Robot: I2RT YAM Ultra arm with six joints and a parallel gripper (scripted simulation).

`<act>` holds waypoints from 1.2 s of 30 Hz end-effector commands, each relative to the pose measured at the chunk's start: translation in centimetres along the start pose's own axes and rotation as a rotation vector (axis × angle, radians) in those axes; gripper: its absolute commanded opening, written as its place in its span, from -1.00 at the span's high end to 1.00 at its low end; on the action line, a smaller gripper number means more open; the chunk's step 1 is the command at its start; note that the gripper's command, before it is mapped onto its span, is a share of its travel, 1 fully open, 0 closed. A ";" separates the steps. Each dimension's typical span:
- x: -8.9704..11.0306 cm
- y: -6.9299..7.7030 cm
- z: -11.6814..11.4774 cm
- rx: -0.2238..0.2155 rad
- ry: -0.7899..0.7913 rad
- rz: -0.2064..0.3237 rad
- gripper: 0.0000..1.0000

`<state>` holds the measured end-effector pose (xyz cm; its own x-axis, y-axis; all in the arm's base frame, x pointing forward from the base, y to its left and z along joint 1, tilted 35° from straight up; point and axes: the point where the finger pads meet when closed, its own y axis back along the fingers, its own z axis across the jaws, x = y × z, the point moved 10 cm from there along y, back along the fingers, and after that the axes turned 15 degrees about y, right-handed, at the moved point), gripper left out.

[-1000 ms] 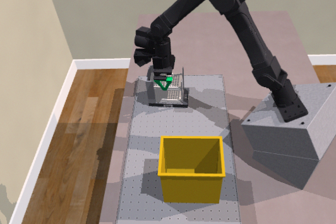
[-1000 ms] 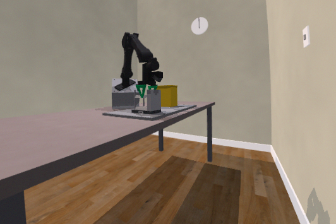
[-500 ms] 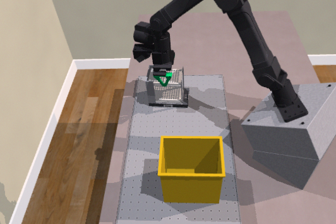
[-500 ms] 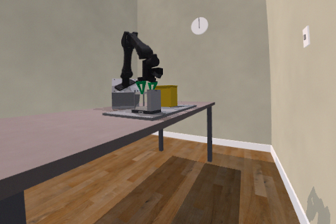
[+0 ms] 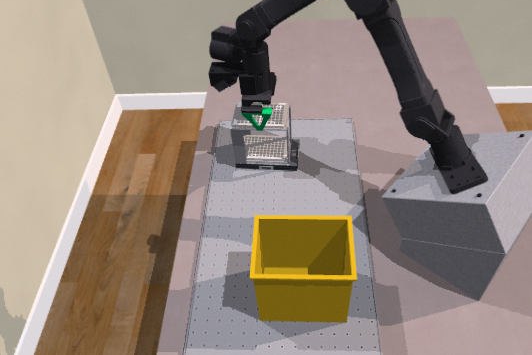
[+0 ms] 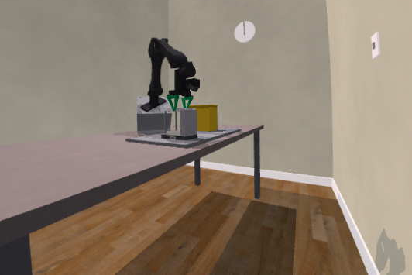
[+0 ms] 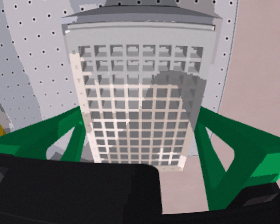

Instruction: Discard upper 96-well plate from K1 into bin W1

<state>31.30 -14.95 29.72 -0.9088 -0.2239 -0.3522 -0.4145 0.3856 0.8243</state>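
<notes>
i have the green-fingered black gripper (image 5: 257,117) clamped across the upper clear 96-well plate (image 5: 264,116), fingers spread wide over its width and stopped on its sides. the plate hangs in the grip above the dark stack rack k1 (image 5: 292,164), lifted free of it, with the lower clear well plate (image 5: 267,149) seated on the rack beneath. in the wrist view the held plate (image 7: 140,110) fills the space between the two green fingers.

the yellow plastic bin w1 (image 5: 302,271) stands upright on the same grey perforated board (image 5: 215,249) as the rack, well apart from it toward the camera in the top view, mouth open.

my worries from here: the grip is on smooth plastic edges, so a fast swing could let the plate slip and drop short of the bin. a low carry could catch the bin's rim and tip it. dipping on departure from the rack could knock the lower plate off its seat.
</notes>
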 end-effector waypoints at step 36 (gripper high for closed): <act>0.1 7.1 -0.1 0.011 0.000 -0.025 1.00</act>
<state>29.09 -12.76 34.05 -0.9106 -0.2282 -0.3445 -0.4090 0.3795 0.8299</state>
